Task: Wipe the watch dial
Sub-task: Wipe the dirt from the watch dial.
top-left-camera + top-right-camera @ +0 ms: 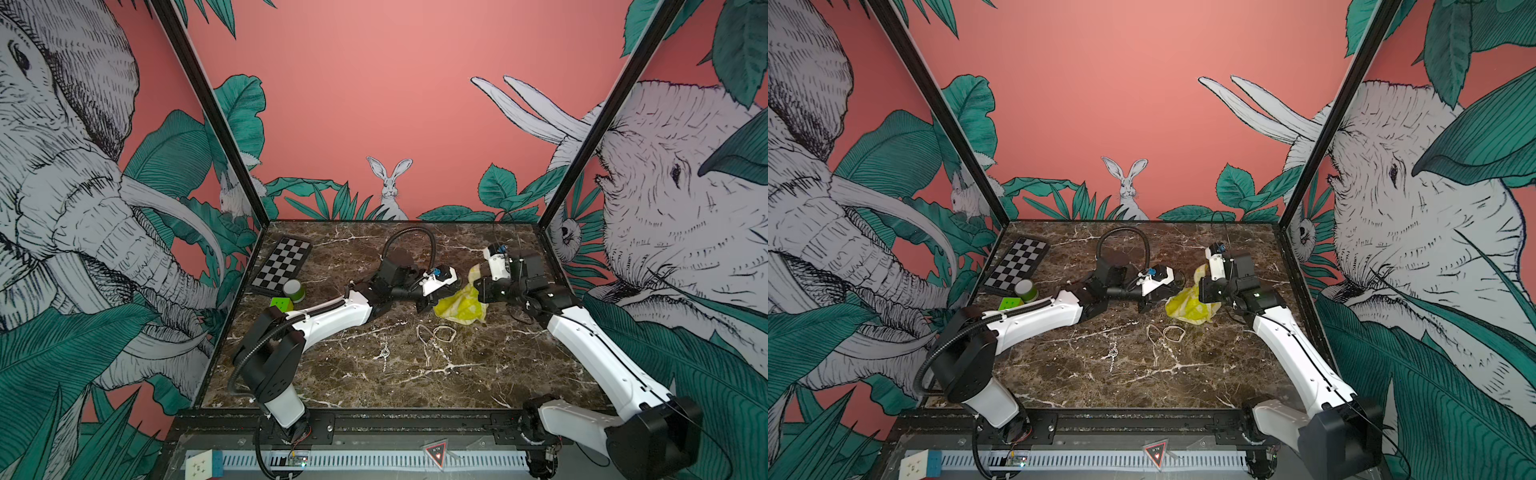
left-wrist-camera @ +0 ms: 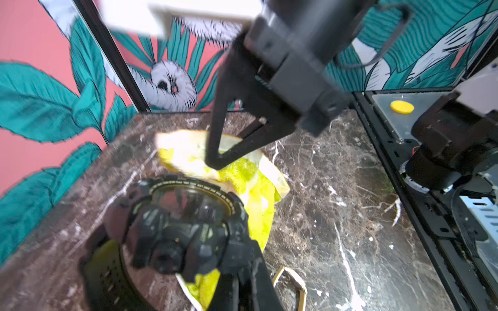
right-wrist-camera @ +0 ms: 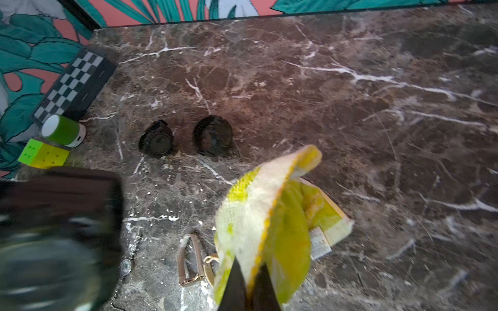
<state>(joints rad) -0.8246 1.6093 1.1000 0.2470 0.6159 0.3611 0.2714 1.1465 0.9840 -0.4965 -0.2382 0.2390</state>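
Observation:
In the left wrist view a black chunky watch with a round glass dial [image 2: 191,204] is held up above the marble table. My left gripper [image 2: 239,258] is shut on the watch's side by the strap. A yellow cloth [image 2: 242,175] hangs just behind the dial, and my right gripper [image 2: 215,161] is shut on its upper edge. The right wrist view shows the same cloth [image 3: 269,215] draped over my shut right gripper [image 3: 249,290]. In both top views the two grippers [image 1: 424,307] [image 1: 478,299] meet mid-table over the cloth [image 1: 461,309]. The watch is hidden there.
A chessboard [image 1: 282,266], a green cylinder [image 1: 294,290] and a green-yellow cube [image 1: 281,304] sit at the far left. A tan strap [image 1: 436,334] and a small pendant on a chain [image 1: 385,353] lie nearer the front. Two black round things [image 3: 156,138] [image 3: 213,136] rest on the marble.

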